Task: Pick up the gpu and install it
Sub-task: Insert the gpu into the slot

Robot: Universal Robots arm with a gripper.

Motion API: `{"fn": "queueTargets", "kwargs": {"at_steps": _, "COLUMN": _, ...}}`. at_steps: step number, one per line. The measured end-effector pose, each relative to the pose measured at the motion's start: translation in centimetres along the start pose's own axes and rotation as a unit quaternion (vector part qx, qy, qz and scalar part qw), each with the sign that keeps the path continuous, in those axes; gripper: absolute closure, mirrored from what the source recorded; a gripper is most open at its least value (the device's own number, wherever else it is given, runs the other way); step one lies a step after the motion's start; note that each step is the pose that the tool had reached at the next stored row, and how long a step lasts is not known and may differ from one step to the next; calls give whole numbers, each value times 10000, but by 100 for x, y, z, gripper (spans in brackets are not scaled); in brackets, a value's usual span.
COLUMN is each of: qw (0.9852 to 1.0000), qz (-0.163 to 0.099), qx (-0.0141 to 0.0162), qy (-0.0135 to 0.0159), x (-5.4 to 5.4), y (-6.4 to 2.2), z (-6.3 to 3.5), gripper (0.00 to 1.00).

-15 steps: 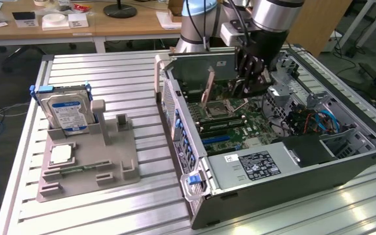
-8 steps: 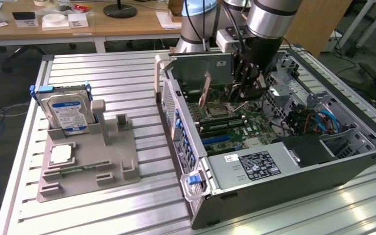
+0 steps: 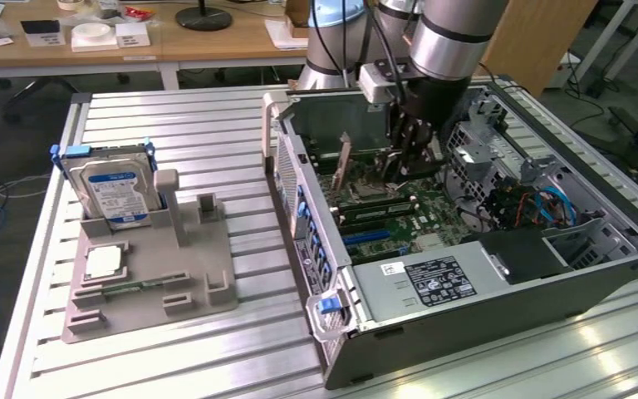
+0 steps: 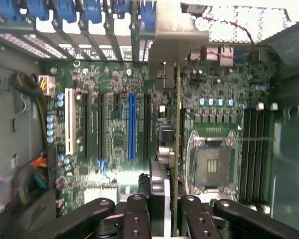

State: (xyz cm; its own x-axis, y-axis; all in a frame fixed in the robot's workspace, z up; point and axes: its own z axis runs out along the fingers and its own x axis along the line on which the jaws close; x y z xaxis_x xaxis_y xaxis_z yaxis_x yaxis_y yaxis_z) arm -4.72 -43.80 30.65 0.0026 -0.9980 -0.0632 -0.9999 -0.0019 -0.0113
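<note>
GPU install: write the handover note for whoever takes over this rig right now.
The hand is shut on the gpu, inside the open computer case.
The gpu stands on edge over the motherboard, metal end toward the case's rear, beside the CPU socket.
Done: gpu picked up, now in the case.
Left: installing; whether it sits in a slot cannot be told.

HDD (image 3: 117, 189) upright in grey jig (image 3: 203, 283) | PC case (image 3: 497, 309) open, just beside
</note>
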Motion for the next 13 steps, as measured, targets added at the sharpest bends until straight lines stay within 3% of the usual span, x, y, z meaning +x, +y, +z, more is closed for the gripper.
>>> {"fn": "queueTargets", "kwargs": {"at_steps": 13, "qw": 10000, "qz": 1, "qx": 0, "qy": -21, "x": 161, "y": 26, "z": 201, "gripper": 72}}
